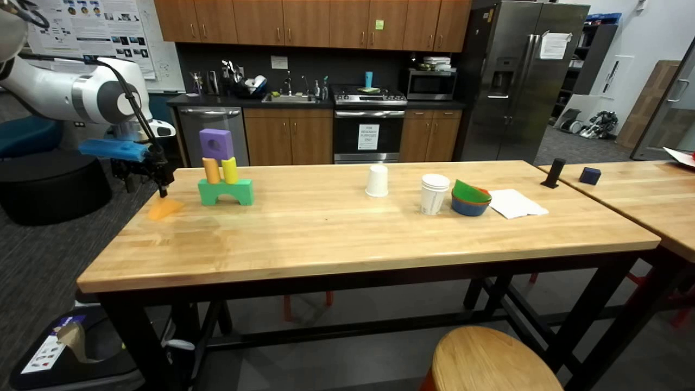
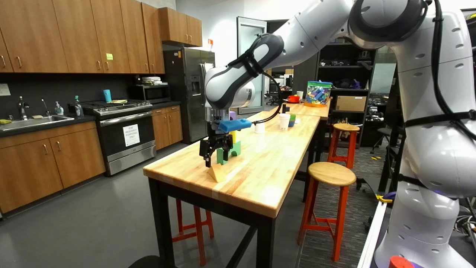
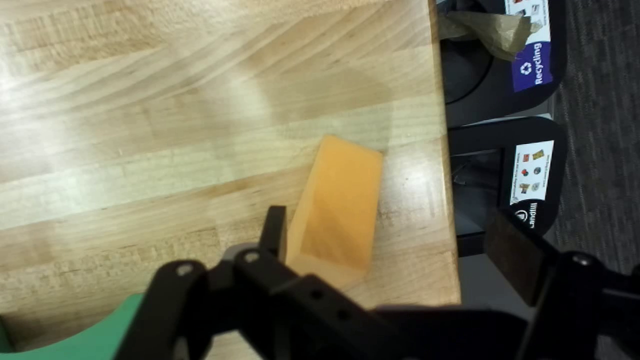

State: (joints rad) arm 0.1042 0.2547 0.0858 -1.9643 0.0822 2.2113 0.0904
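In an exterior view, starts at the left with the gripper (image 2: 216, 160), spread wide, pinching nothing, hung low over the tabletop (image 2: 186, 163). Puts the orange wedge (image 2: 218, 174) at six o'clock from there, near the tabletop's end; hard to say whether touched or just cleared. In the wrist view, shows the wedge nearer the nine-o'clock one of the two fingers (image 3: 274, 227). Reads as an approach to the wedge, not yet gripped. Probably calls for a slight shift toward ten o'clock in the wrist view, to centre the wedge between the fingers, then a lowering before any squeeze. Wants care at two o'clock from the gripper, near the green arch (image 2: 236, 149), loaded with the orange cylinder (image 1: 211, 170), the yellow cylinder (image 1: 230, 170) and, across both, the purple block (image 1: 225, 146). Farther out toward two o'clock, has the white cup (image 2: 259, 127), the stacked cups (image 2: 284, 122) and the bowls (image 2: 292, 121), well apart. As for the arm (image 2: 312, 33), points straight down below the wrist, slopes up toward two o'clock to the elbow, then bends down toward six o'clock.
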